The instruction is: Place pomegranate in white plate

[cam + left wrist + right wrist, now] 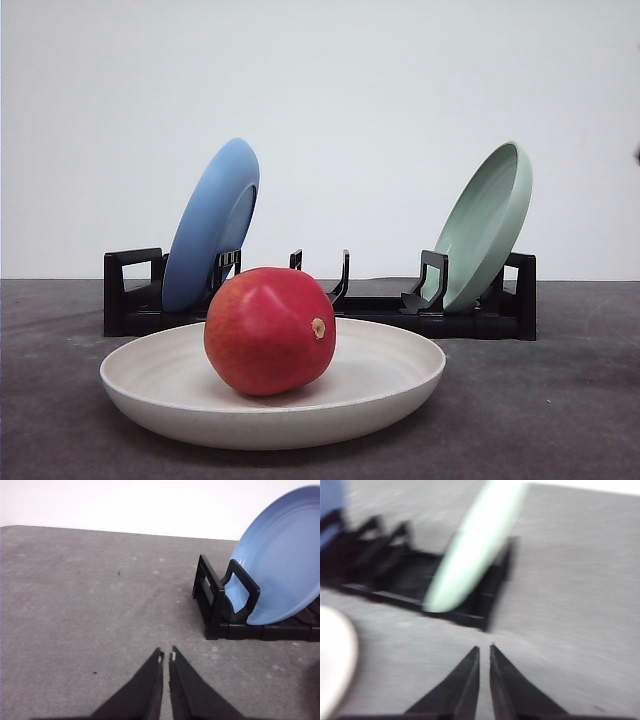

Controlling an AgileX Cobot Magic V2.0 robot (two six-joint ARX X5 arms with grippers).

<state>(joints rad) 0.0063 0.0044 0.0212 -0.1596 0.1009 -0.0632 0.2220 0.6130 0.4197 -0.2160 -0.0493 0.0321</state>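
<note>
Left to right, front view. Blue plate (212, 225) is leaning on edge in the black rack (130, 300) at the left end. The pomegranate (269, 330) is sitting in the white plate (390, 385), a little left of the plate's centre, stem nub pointing to the right. The plate is lying flat on the grey table (560, 400), just in front of the rack. Pale green plate (485, 225) is leaning in the rack's right end. By the look of it, the placing is already done.

Handling, as a judgement: the fruit is looking firm and fairly heavy, its skin glossy and probably slick, and its round form is likely to roll. If it needed taking up again, the widest part of the body, gripped across the middle and away from the stem nub, would be the safest hold.

Left gripper (166, 656) is hanging above bare table, its fingers nearly touching and holding nothing. Right gripper (484, 650) is the same: tips all but together, nothing between them.

What the wrist views are adding: the left one is showing the rack's end posts and the blue plate's face up close. The right one, blurred, is showing the green plate edge-on and a pale sliver of the white plate's rim.
</note>
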